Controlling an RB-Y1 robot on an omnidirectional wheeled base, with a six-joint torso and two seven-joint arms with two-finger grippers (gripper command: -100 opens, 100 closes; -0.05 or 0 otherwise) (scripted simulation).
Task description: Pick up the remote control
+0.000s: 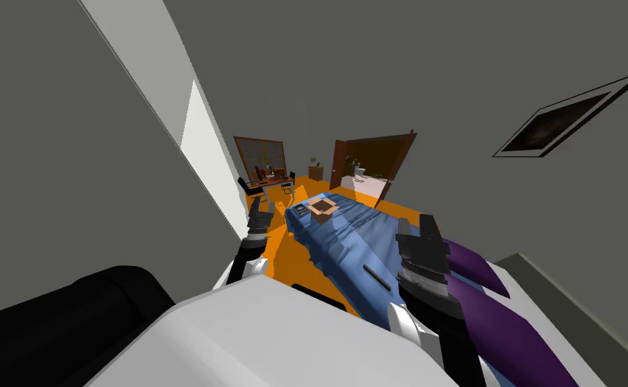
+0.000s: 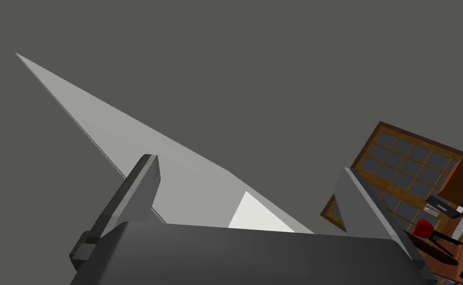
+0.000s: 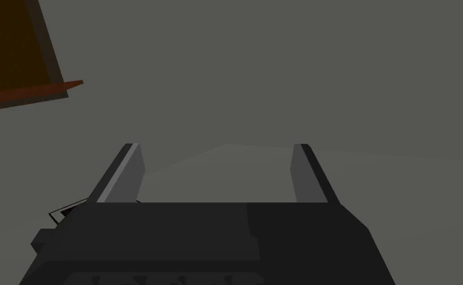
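Near the remote control (image 1: 377, 277), right pincer (image 3: 215, 148) points upward, fingers (image 3: 128, 170) apart.

Left tool (image 2: 247, 165) agape; grey wall (image 2: 275, 74) beyond.

slim dark remote control (image 1: 377, 277), flat on bed (image 1: 343, 232)

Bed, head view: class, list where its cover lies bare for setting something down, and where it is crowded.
Bare: the blue cover between the cardboard box and the slim dark remote control. Crowded: the far end, with box and small dark item; the near end, by purple pillows and right gripper.
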